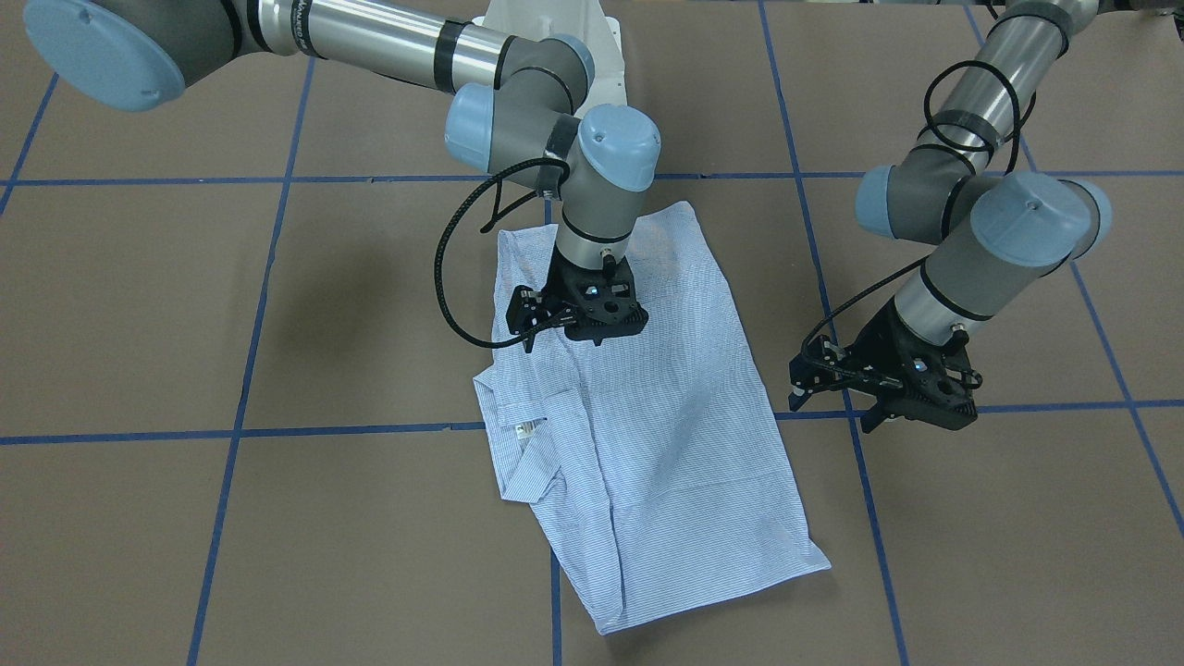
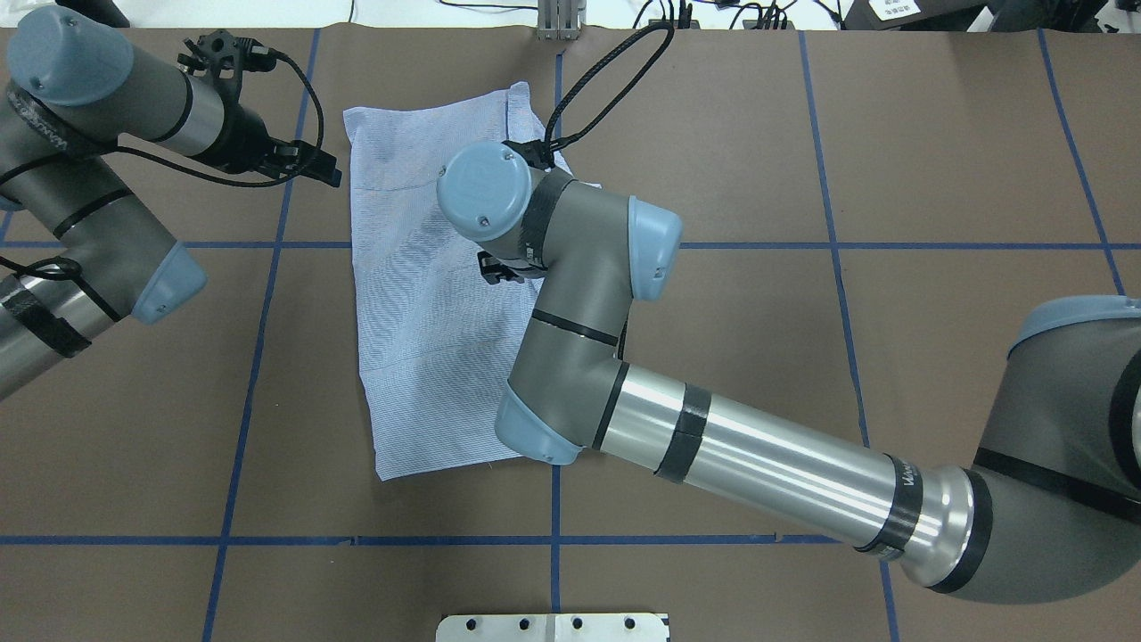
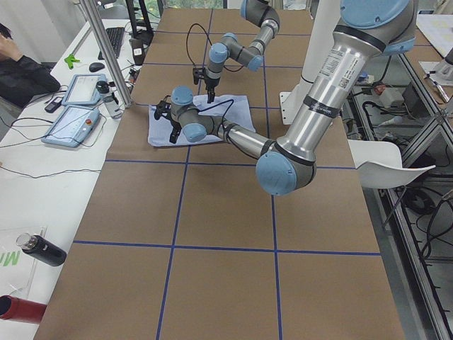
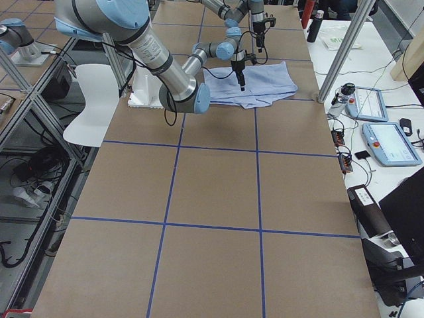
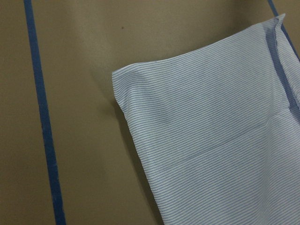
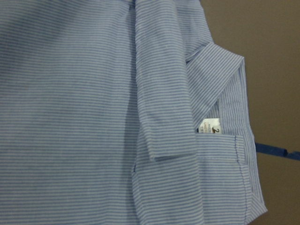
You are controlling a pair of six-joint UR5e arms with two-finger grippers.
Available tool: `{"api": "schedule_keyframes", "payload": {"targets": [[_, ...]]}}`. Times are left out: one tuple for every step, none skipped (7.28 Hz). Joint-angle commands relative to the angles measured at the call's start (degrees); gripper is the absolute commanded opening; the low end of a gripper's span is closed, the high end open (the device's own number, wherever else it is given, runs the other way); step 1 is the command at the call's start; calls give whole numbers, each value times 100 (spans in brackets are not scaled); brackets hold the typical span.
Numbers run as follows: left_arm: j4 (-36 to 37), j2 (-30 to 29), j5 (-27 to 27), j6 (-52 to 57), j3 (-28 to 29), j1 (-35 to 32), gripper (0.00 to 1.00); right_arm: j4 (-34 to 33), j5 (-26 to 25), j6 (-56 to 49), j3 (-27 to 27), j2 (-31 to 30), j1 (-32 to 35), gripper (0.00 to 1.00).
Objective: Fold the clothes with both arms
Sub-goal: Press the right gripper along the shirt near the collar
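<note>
Shirt lies folded into a long strip mid-table, collar end on the robot's right. Front view: right gripper hangs over the cloth near the collar, jaws apart, nothing held. Left gripper sits over bare table beside the shirt, also spread and empty. Overhead: right arm mostly hides its own gripper (front view doesn't). Left wrist: one shirt corner and tape. Right wrist: collar and white label, "2" legible, rest too small.
</note>
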Motion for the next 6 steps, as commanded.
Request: {"api": "schedule_keyframes", "payload": {"targets": [[-18, 0, 0, 7, 26, 2, 100, -13, -256, -91, -233, 23, -113, 100], [-19, 0, 0, 7, 26, 2, 100, -22, -335, -196, -294, 15, -114, 100], [-19, 0, 0, 7, 26, 2, 100, -22, -379, -249, -364, 23, -114, 100], [-27, 0, 9, 7, 35, 2, 100, -30, -380, -328, -365, 15, -105, 100], [-36, 0, 0, 7, 35, 2, 100, -39, -380, -390, -365, 15, -96, 100], [-36, 0, 9, 7, 44, 2, 100, -48, -389, -425, -365, 6, -79, 100]]}}
